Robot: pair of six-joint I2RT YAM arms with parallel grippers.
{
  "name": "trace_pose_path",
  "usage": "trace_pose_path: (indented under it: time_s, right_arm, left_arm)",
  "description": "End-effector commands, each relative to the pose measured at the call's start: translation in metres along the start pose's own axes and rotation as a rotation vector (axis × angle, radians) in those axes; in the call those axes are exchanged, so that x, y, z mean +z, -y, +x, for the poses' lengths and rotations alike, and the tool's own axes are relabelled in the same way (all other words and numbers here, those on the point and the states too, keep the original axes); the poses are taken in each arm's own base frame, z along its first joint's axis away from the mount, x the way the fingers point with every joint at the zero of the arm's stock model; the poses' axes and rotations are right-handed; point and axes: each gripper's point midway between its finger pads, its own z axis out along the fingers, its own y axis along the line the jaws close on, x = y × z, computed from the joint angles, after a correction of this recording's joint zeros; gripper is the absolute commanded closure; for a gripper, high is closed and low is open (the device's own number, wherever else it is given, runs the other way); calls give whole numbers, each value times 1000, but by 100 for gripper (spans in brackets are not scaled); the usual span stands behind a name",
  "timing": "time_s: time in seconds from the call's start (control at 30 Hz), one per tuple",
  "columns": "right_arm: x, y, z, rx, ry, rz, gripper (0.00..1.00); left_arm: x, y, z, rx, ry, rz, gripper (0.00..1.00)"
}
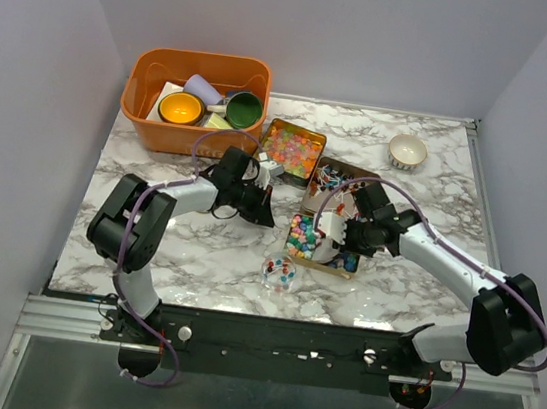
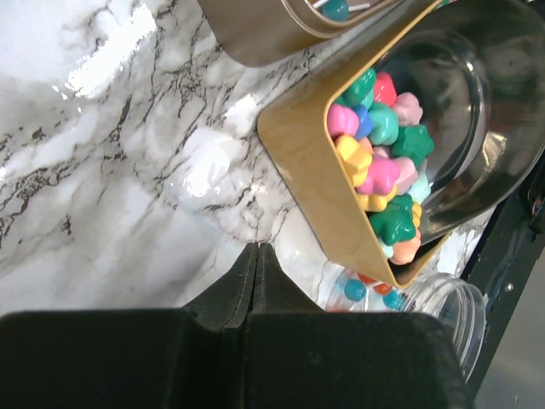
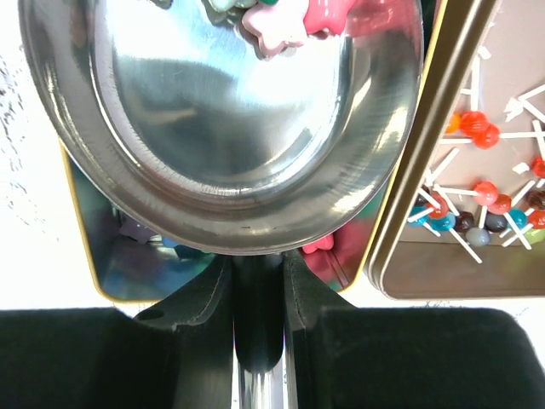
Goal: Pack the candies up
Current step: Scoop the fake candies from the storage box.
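- Star-shaped candies (image 2: 379, 175): glossy pieces in pink, yellow, green, blue and orange. They are heaped at one end of the near gold tin (image 2: 294, 145), which stands on the marble table (image 2: 102, 170) in front of the right arm
- Pastel candies (image 1: 291, 149): tiny orange, pink and yellow pieces filling the far gold tin (image 1: 298, 125), just beside the orange basket (image 1: 162, 135)
- Lollipops (image 3: 473, 128): round red, blue and dark heads on white sticks, lying loose in the middle tin (image 3: 430, 128), between the other two tins
- Clear jar (image 1: 280, 273): stands near the table's front edge, between the arms, with a few mixed candies inside
- Left gripper (image 2: 257, 256): fingers pressed flat together with nothing between them, over bare marble just beside the near tin's corner
- Right gripper (image 3: 257, 273): clamped narrow on the handle of the metal scoop (image 3: 230, 119). The scoop's bowl lies over the near tin, with a few stars at its far lip
- Overhead view only: the basket with cups inside, the small bowl (image 1: 407, 152) at the far right, and all three tins together
- Wrist views only: the star shape of the sweets, and, in the left one, the jar's rim beside the near tin
- Right wrist view only: the grip on the handle, and the lollipop sticks
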Motion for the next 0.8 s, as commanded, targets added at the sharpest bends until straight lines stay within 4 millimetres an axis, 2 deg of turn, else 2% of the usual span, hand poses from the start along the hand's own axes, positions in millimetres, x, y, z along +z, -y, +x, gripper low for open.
trace_pose_path:
  time_s: [0.0, 0.23, 0.37, 0.4, 0.53, 0.7, 0.77]
  right_arm:
    - [-17, 14, -20, 19, 95, 67, 99]
    - [-16, 9, -1, -51, 46, 122, 99]
    - [-7, 6, 11, -81, 10, 123, 99]
    - [-5, 11, 10, -95, 18, 150, 99]
    - [2, 10, 14, -152, 4, 153, 99]
    - [1, 14, 13, -150, 0, 156, 99]
    - [0, 15, 11, -156, 7, 160, 99]
  left_arm:
    - [-13, 9, -7, 39, -5, 1, 100]
    - [-18, 10, -3, 37, -22, -4, 100]
    - [-18, 11, -5, 38, -26, 7, 100]
    - [-17, 11, -4, 35, -29, 10, 100]
    - [-13, 16, -10, 42, -34, 57, 100]
    - [-16, 35, -43, 85, 52, 143, 98]
    - [-14, 40, -62, 81, 89, 150, 97]
